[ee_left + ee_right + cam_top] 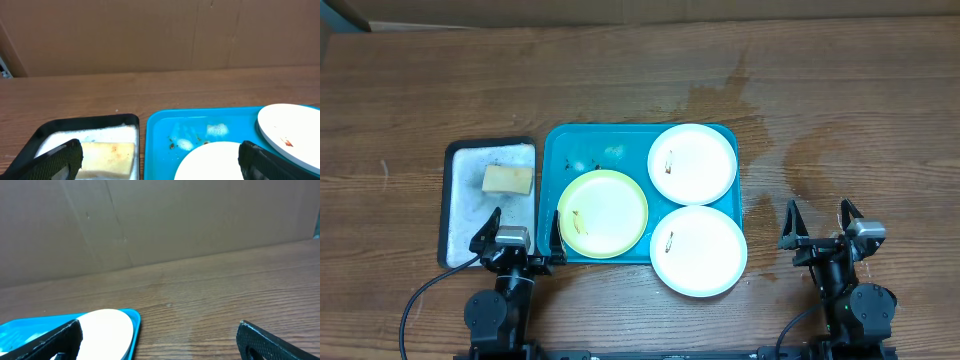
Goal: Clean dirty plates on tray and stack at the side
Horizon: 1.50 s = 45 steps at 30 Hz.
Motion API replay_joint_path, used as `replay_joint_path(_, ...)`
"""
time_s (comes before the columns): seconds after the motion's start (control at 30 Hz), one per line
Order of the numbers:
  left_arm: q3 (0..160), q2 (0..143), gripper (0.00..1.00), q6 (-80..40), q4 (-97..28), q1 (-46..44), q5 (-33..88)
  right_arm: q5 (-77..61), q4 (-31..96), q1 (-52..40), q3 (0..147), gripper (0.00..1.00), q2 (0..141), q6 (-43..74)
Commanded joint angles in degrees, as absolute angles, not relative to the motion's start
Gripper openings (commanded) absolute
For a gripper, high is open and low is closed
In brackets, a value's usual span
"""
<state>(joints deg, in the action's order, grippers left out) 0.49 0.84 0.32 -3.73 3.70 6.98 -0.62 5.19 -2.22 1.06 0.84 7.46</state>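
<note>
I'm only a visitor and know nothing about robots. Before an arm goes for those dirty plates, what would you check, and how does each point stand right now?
1. Left gripper open and empty: ok.
2. Right gripper open and empty: ok.
3. Sponge lying free in the small black-rimmed tray: ok.
4. Yellow plate, far white plate and near white plate each uncovered, none stacked: ok.
5. Every plate fully inside the teal tray: not ok, the near white plate overhangs the front rim.
6. Sponge wet enough to wipe: cannot tell.
</note>
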Motion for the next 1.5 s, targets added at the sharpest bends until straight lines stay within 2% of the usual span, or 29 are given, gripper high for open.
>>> replay_joint_path(0.0,0.3,0.4,1.00,-0.2,-3.9,3.3,6.2,-0.1,4.8,-1.8,0.4,1.00,0.2,7.4)
replay_joint_path(0.37,0.3,0.4,1.00,-0.2,-3.9,3.3,6.2,-0.5,4.0,-1.8,0.4,1.00,0.2,7.5)
replay_joint_path(0.47,0.3,0.4,1.00,-0.2,-3.9,3.3,6.2,-6.1,2.6,-1.8,0.7,1.00,0.2,7.6)
replay_joint_path(0.63,0.3,0.4,1.00,-0.2,-3.9,3.3,6.2,-3.7,7.6,-1.8,9.0,1.00,1.2,7.6)
replay_joint_path(0.83,0.3,0.4,1.00,-0.2,-3.9,3.3,6.2,-4.1,19.5,-1.8,29.9,1.00,14.9,9.1)
replay_joint_path(1.07,0.3,0.4,1.00,-0.2,-3.9,3.3,6.2,-7.9,52.6,-1.8,68.9,1.00,47.3,8.7)
replay_joint_path(1.13,0.3,0.4,1.00,-0.2,-3.9,3.3,6.2,-12.3,64.1,-1.8,81.9,1.00,57.6,8.7)
replay_joint_path(1.27,0.3,0.4,1.00,-0.2,-3.9,3.3,6.2,-25.5,76.3,-1.8,99.2,1.00,72.6,8.4)
replay_joint_path(1.3,0.3,0.4,1.00,-0.2,-3.9,3.3,6.2,-28.7,78.2,-1.9,101.7,0.93,75.4,8.3)
replay_joint_path(1.37,0.3,0.4,0.99,-0.2,-3.9,3.3,6.2,-32.2,80.6,-3.7,103.9,0.69,80.6,8.3)
replay_joint_path(1.47,0.3,0.4,1.00,-0.2,-3.9,3.3,6.2,-28.4,81.5,-8.3,102.7,0.54,83.7,8.8)
